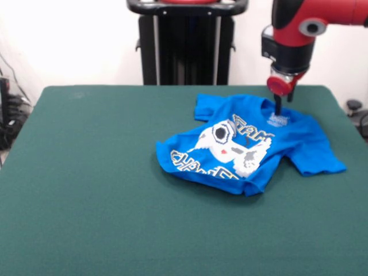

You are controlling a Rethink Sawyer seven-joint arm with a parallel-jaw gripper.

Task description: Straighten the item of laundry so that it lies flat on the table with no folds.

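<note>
The bright blue T-shirt (pixel 247 144) lies on the dark green table (pixel 103 190), right of centre and towards the far side. Its lower half is bunched and folded over, so the white controller print and the yellow-outlined lettering look crumpled. One sleeve spreads out to the right (pixel 319 158) and the other towards the far side (pixel 207 106). The gripper (pixel 278 108) comes down from the red arm (pixel 293 34) and reaches the shirt at its collar, by the neck label. It does not grip the cloth.
The robot's black pedestal (pixel 187 43) stands behind the table's far edge. Cables and dark gear (pixel 8 115) lie off the table at the left. A small dark object (pixel 353 106) sits past the right edge.
</note>
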